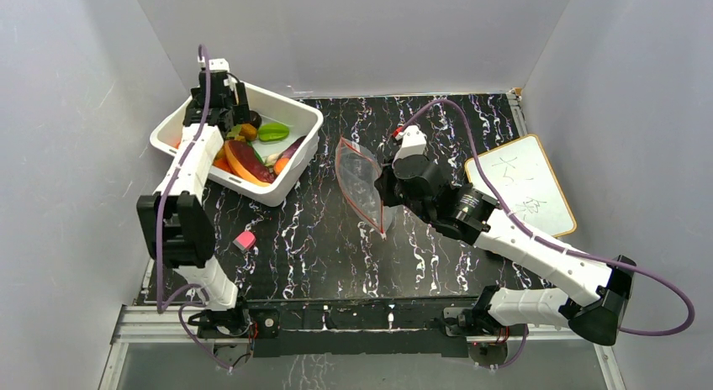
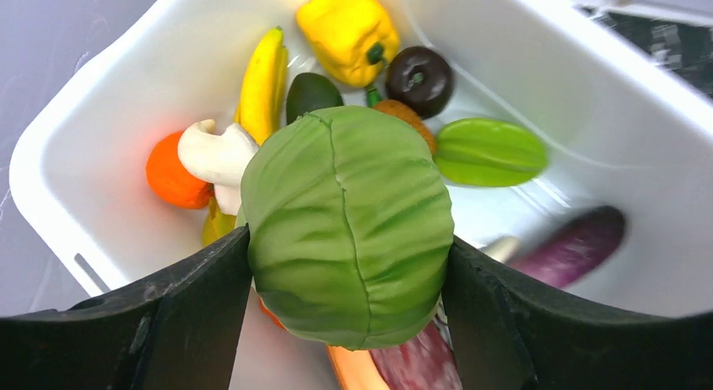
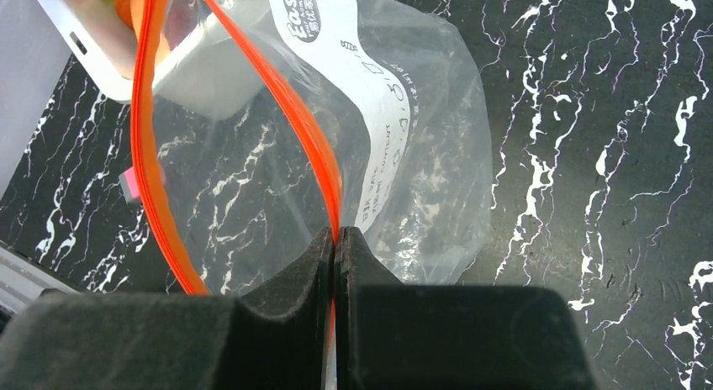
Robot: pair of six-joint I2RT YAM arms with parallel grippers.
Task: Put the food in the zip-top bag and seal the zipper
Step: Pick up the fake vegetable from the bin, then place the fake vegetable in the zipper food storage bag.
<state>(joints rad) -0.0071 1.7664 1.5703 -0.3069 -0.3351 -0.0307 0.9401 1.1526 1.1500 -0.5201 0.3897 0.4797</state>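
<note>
A round green cabbage [image 2: 346, 226] sits between the two black fingers of my left gripper [image 2: 346, 243], which press on both its sides above the white bin [image 2: 76, 213]. Other food lies in the bin: a banana [image 2: 262, 75], a yellow pepper [image 2: 346, 33], a purple eggplant [image 2: 576, 243], a green piece [image 2: 489, 150] and an orange [image 2: 171, 171]. The clear zip-top bag [image 1: 360, 176] hangs from my right gripper above mid-table with its mouth gaping. My right gripper [image 3: 336, 234] is shut on one side of the red-orange zipper [image 3: 298, 121], holding that edge up.
The white bin [image 1: 286, 104] stands at the back left, close to the bag's mouth. A small pink block [image 1: 245, 240] lies on the black marbled table near the left arm. A whiteboard [image 1: 521, 184] leans at the right. Grey walls enclose three sides.
</note>
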